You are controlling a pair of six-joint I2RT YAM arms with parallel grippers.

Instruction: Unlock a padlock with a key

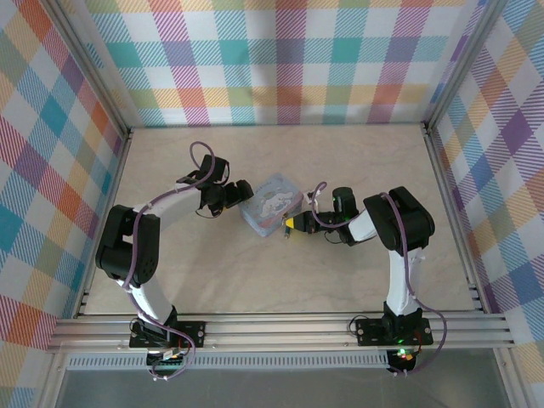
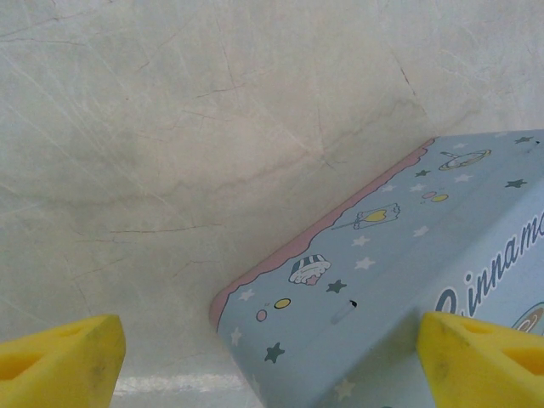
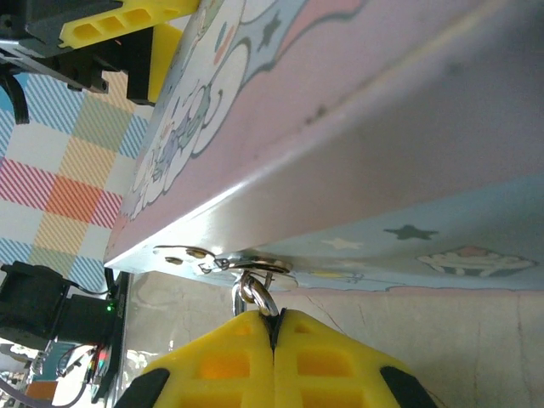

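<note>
While left end effector (image 2: 272, 364) gapes over tin (image 2: 408, 255), right end effector (image 3: 274, 330) pressed together at padlock (image 3: 255, 294)

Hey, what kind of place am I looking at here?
Probably a robot lab test cell: aluminium frame, plaid backdrop walls, and left arm and right arm bolted at the table's near edge.

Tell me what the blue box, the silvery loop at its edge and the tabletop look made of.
Box: likely printed sheet metal, glossy; its side carries a soft sheen. Loop: polished steel by its look, bright and mirror-like. Tabletop: matte pale sheet with marble-like veins, possibly only a print.
</note>
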